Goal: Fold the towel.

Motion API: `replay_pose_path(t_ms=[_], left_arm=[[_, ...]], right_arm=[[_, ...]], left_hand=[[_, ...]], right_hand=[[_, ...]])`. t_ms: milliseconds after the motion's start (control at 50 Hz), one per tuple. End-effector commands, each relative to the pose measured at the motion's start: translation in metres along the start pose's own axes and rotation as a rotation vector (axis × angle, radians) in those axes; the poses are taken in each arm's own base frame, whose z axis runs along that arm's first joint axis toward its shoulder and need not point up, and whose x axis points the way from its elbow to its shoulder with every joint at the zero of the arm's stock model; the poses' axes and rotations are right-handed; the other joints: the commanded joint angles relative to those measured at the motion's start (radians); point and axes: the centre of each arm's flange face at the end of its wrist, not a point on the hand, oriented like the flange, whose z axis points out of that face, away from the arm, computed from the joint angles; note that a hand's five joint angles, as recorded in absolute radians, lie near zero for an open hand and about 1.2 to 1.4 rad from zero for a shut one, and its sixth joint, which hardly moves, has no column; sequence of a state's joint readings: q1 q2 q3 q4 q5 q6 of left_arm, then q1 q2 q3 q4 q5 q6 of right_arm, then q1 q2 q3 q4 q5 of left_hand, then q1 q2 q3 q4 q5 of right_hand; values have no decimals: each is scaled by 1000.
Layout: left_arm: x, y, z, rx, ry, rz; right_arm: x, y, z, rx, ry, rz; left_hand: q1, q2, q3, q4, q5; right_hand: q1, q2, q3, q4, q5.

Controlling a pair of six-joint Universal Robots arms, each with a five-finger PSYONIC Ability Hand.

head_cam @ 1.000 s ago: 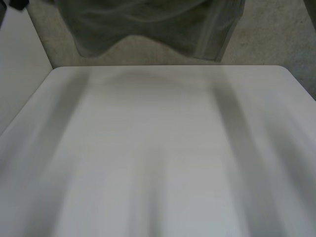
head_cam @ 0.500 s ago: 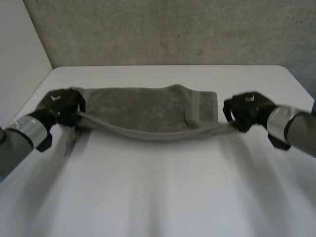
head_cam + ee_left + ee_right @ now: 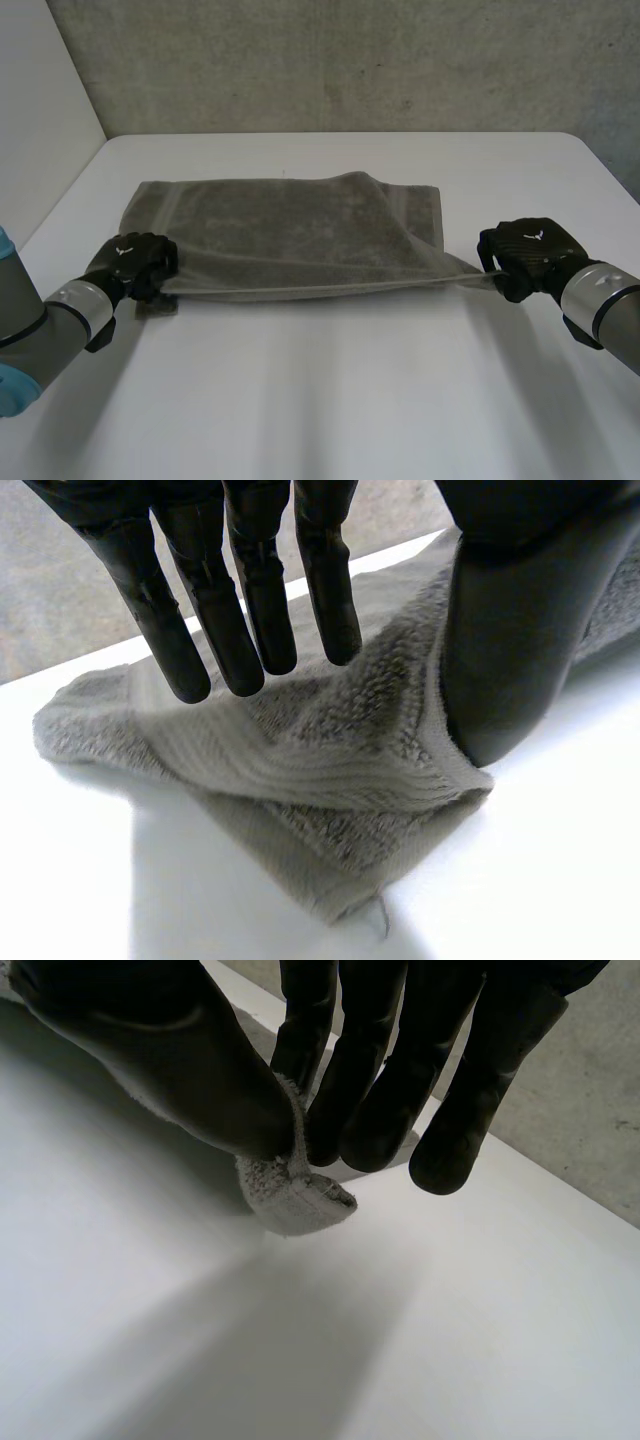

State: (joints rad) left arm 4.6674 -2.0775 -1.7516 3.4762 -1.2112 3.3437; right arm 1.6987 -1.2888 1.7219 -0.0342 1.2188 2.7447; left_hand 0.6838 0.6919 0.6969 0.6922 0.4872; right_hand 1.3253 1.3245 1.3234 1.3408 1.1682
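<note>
In the head view the backs of the left hand [image 3: 130, 262] and right hand [image 3: 527, 255] hide from you their fingers and where these meet the towel [image 3: 290, 235], both arms are cut off at the picture's edges, and in the right wrist view the thumb [image 3: 160, 1050] covers part of the towel.

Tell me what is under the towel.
The white table shows all around the towel, which lies on it. Anything beneath the cloth is covered; at the left hand, a second towel layer shows underneath.
</note>
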Motion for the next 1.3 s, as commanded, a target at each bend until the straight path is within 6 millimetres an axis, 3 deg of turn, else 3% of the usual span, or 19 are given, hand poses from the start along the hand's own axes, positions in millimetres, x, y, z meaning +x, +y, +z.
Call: replay_pose_path(t_ms=[20,140,280,460,660,700,900,1080,1300], left_arm=[[0,-1,-1,5,-23,-4],[-1,-8,-4,17,-59,-40],[-4,-18,-7,48,-85,-96],[-3,-17,-9,43,-89,-99],[-1,-14,-10,27,-79,-102],[0,-13,-11,24,-74,-103],[-3,-14,-12,25,-78,-101],[-5,-48,-31,121,-98,-68],[-3,-90,-66,259,-99,-21]], right_arm=[[5,4,0,10,26,0],[25,-2,-4,31,90,6],[32,-3,-6,38,112,9],[44,-10,-9,111,194,1],[40,-10,-9,109,187,6],[40,-10,-9,109,188,7],[43,-10,-9,108,195,8],[41,-13,-10,114,191,4],[42,-32,-37,91,179,2]], left_hand=[[-30,-38,-43,-38,-8],[-30,-38,-43,-38,-8],[-18,-26,-31,-27,4],[5,-3,-8,-3,27],[487,479,474,478,509],[711,703,698,703,733],[713,704,699,704,735],[713,704,699,704,735],[713,704,699,704,735]], right_hand=[[71,72,73,55,54],[71,72,73,55,54],[71,72,73,55,54],[71,72,73,55,54],[71,72,73,55,54],[71,72,73,55,54],[71,72,73,55,54],[71,72,73,55,54],[71,72,73,55,54]])
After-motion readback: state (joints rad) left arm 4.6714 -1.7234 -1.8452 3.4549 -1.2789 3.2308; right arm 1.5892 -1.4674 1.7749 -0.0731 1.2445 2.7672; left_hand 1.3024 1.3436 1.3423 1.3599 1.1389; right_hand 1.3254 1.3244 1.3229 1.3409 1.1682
